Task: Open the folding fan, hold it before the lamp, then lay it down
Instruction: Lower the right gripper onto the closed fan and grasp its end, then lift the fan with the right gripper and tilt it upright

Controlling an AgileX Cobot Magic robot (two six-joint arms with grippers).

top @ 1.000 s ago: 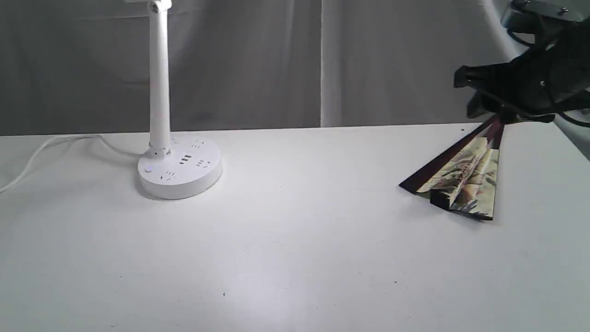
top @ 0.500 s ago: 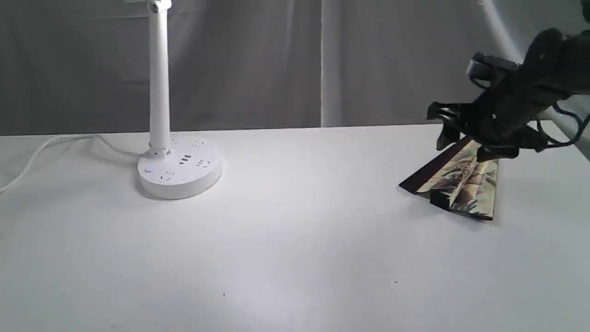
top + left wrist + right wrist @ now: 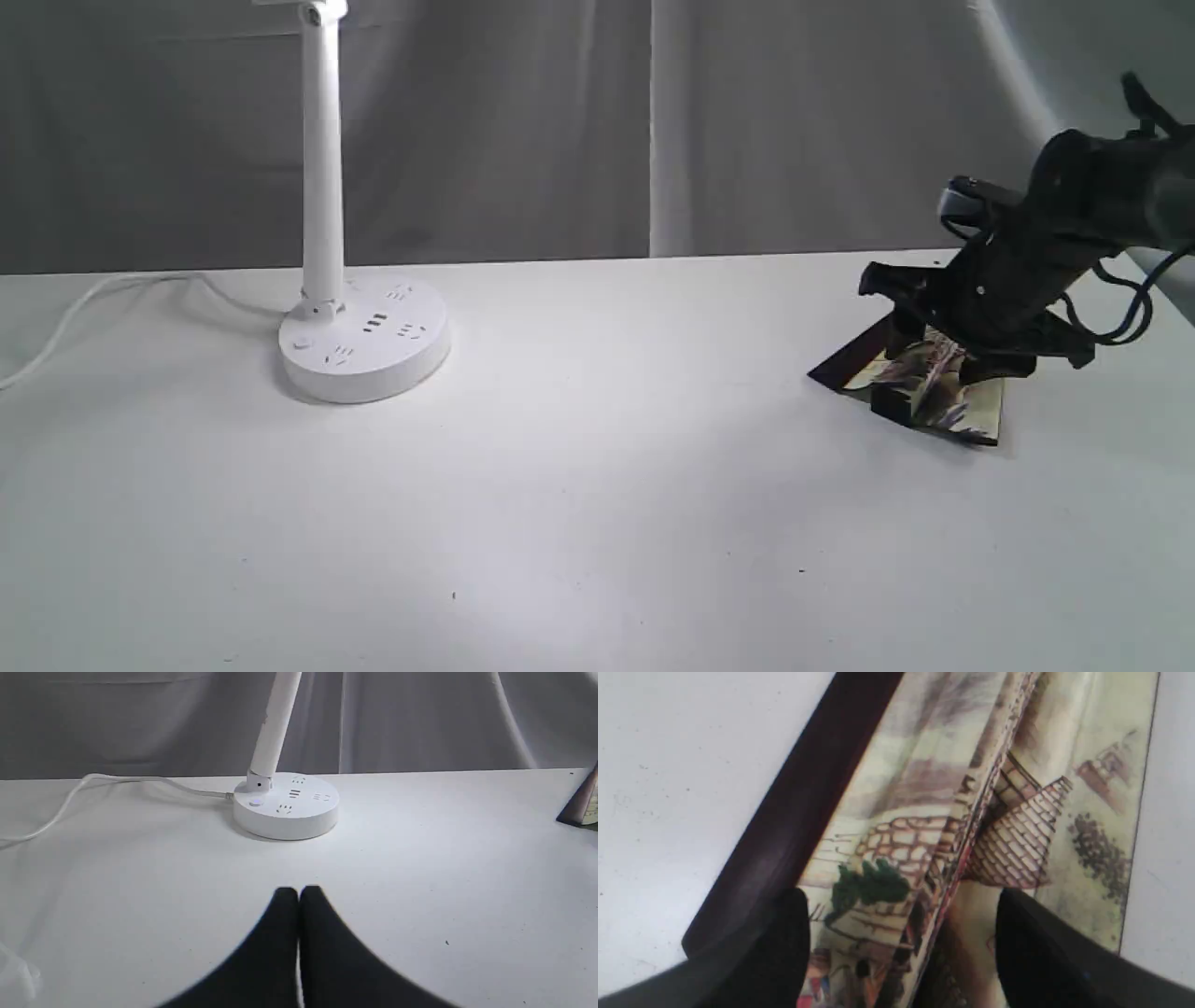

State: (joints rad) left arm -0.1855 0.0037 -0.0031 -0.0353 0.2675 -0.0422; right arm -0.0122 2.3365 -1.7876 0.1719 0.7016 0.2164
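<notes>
Fan (image 3: 920, 392) is lying on the table (image 3: 597, 485) over on the right, only partway spread. It's a narrow wedge with the wide painted end toward the exterior camera and the ribs running back under the arm. There's a dark outer rib on one edge and thin black trim on the opposite edge of the leaf. Right claw (image 3: 896, 900) sits low right over it with its jaws spread wide, one finger (image 3: 780, 952) by the dark rib and the other over the painted paper, so nothing is pinched. Can't tell if the tips actually touch the fan. Lamp (image 3: 322, 187) stands on the left side, well apart from the fan, with the cord (image 3: 93, 299) trailing off left from its round base. Left claw (image 3: 299, 893) is closed tight on nothing, hanging above bare table with the lamp base in front of it
</notes>
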